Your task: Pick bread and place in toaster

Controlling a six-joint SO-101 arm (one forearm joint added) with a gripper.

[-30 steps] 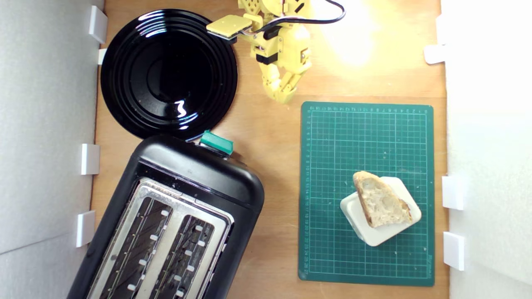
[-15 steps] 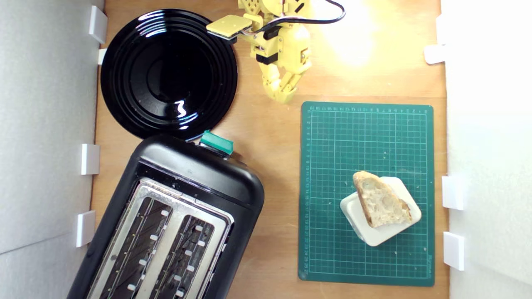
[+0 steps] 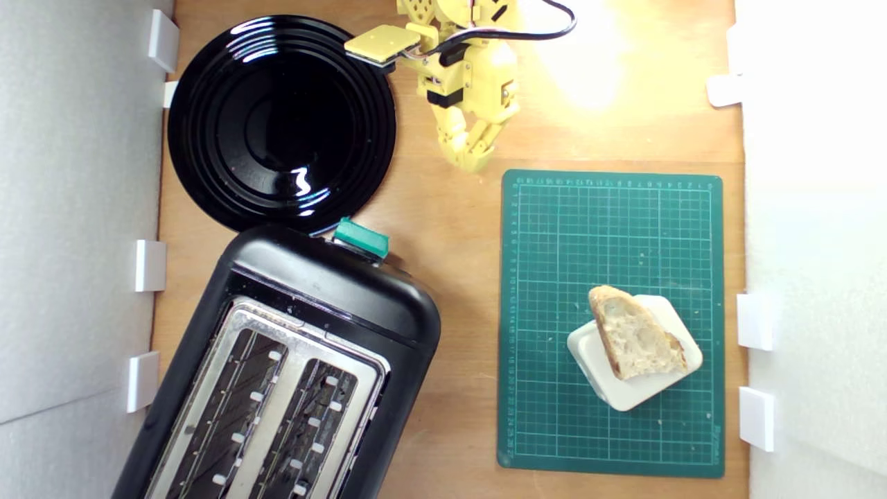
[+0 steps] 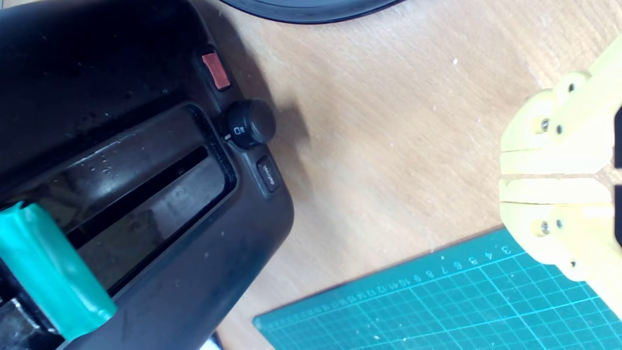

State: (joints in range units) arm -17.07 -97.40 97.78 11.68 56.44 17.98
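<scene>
Gripper: yellow gripper (image 3: 472, 163) hangs over bare wood near the far edge of the table (image 3: 450, 229); the wrist view shows its fingertips (image 4: 539, 163) pressed together, only a thin seam between them, nothing held.
Gripper surroundings: just off the top-left corner of the cutting mat (image 3: 554, 208) in the exterior view, not over it; black plate (image 3: 208, 125) to the exterior view's left, apart from the fingers.
Open lane: a strip of bare wood runs between toaster and mat, from the gripper toward the near edge.
Bread: wedge slice (image 3: 634, 339), crumb up, lying on a white rounded block (image 3: 624, 395) on the mat's lower right part in the exterior view; well apart from the gripper.
Bread edges: crust tip overhangs the block's far corner.
Toaster: black two-slot toaster (image 3: 332, 277), set at a diagonal, both slots open upward; cut off by the lower frame edge.
Toaster lever: teal knob (image 3: 362, 238) at the end facing the plate, plate rim just beside it.
Boundary: white walls with white clips (image 3: 149, 265) along both sides.
</scene>
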